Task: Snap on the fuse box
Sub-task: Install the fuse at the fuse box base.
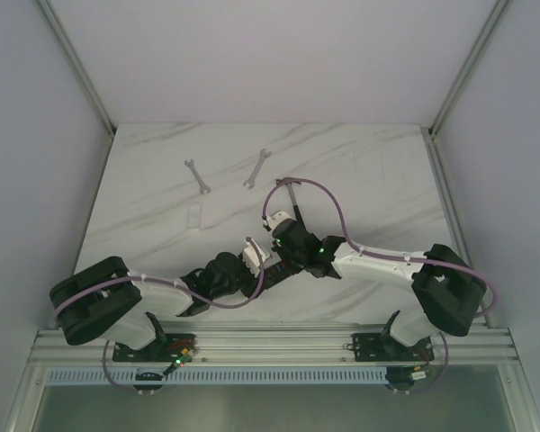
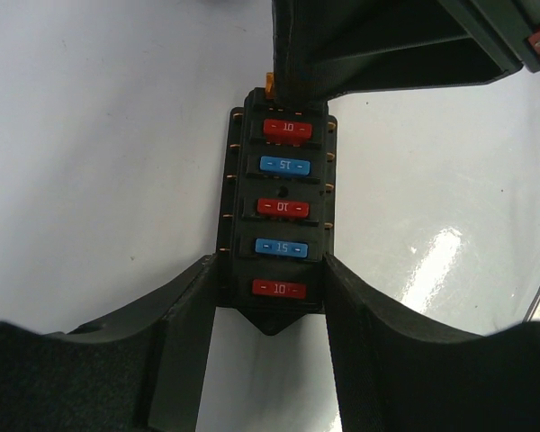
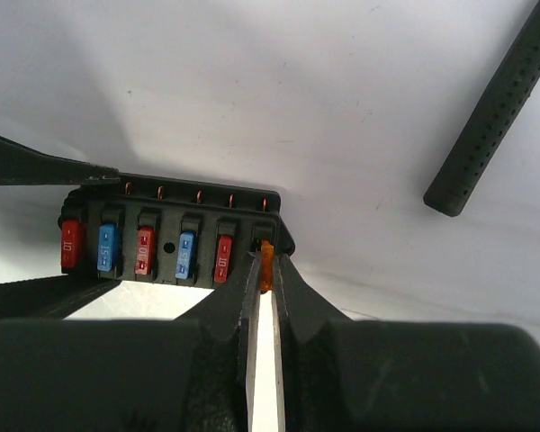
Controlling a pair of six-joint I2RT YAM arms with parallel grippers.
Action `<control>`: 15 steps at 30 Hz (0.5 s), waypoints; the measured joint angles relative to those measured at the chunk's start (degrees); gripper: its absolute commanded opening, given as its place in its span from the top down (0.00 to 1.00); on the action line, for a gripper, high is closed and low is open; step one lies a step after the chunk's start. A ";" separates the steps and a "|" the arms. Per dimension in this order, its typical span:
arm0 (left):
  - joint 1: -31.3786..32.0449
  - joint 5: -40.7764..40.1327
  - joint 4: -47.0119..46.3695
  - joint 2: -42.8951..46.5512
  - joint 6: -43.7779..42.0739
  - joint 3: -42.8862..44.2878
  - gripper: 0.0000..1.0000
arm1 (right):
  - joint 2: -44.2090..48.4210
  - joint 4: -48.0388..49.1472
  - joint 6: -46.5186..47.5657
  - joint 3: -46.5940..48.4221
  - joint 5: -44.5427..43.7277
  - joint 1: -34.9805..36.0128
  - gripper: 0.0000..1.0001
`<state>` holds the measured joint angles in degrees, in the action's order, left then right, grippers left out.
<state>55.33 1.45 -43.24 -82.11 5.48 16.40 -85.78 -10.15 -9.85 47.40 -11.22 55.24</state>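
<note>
The fuse box (image 2: pixel 279 225) is held above the white marbled table (image 1: pixel 369 171), about midway between the left and right edges and nearer the near edge than the far one, where the two arms meet. The left gripper (image 2: pixel 272 274) holds it at half width, one finger pressed against each long side at one end. Five fuses sit in a row on its face: red, blue, red, blue, red.

At the other end, the right gripper (image 3: pixel 266 261) is closed almost completely, pinching an orange fuse (image 3: pixel 266 270) upright at the box's last slot. Whether that fuse is fully seated cannot be told.

A black dimpled handle (image 3: pixel 495 117) lies on the table near the box, not touching it. Toward the far edge lie two small wrenches (image 1: pixel 196 175) (image 1: pixel 256 168), well apart from the box. A small clear plastic piece (image 1: pixel 194 216) lies just nearer than the left one.
</note>
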 measured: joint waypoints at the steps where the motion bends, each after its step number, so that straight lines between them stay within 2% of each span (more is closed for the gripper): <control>1: 0.00 -0.07 -0.20 0.00 0.02 -0.15 0.40 | -0.07 -0.17 -0.20 0.13 0.02 0.00 0.94; 8: -0.02 -0.22 -0.57 2.05 0.02 -1.49 0.39 | 0.33 -1.16 -1.49 0.35 1.62 0.00 0.87; 15: -0.02 -0.22 -0.50 2.05 0.02 -1.49 0.36 | 0.57 -2.62 -2.64 0.74 2.49 0.15 0.85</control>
<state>55.31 1.23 -43.75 -80.05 5.50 14.92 -85.21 -12.78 -12.49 48.14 -8.73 55.40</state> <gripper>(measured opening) 0.628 0.154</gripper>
